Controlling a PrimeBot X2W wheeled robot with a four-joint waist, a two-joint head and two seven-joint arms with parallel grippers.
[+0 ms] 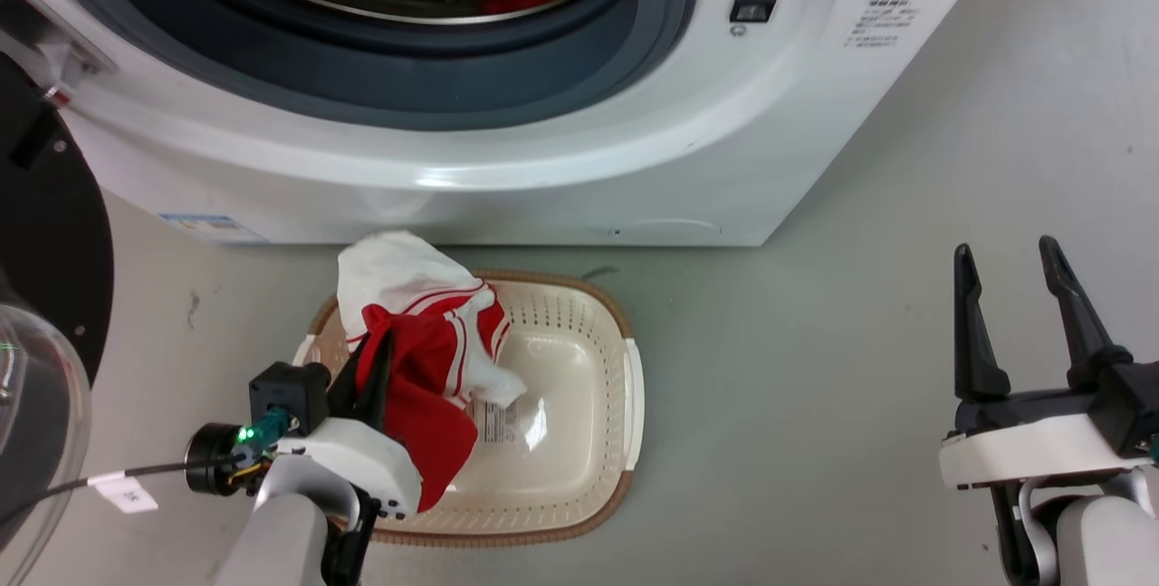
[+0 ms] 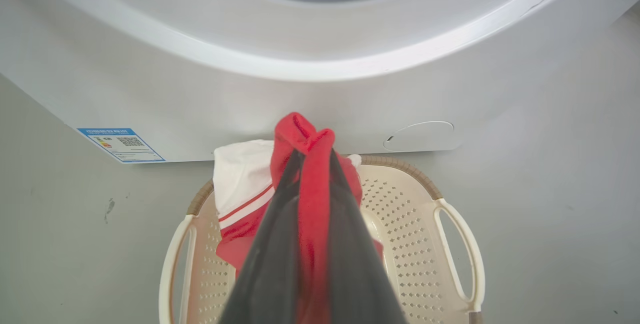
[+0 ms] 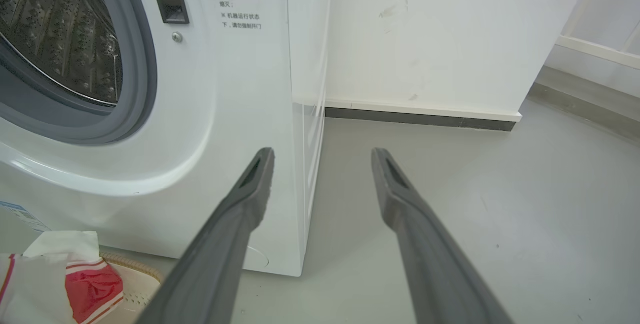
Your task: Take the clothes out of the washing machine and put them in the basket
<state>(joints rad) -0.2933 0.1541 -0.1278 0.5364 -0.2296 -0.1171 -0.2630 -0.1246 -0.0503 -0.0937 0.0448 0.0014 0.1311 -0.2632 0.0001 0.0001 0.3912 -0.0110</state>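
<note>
Head view is showing the left hand holding red-and-white clothes over the basket; the right hand is hanging wide and empty; dropping them in seems next.

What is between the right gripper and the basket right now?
Just bare grey floor, as the head view shows. The right gripper hangs open, well apart from the basket.

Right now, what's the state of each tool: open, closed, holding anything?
Left tool: closed on the red-and-white garment, over the basket.
Right tool: open, holding nothing.
</note>
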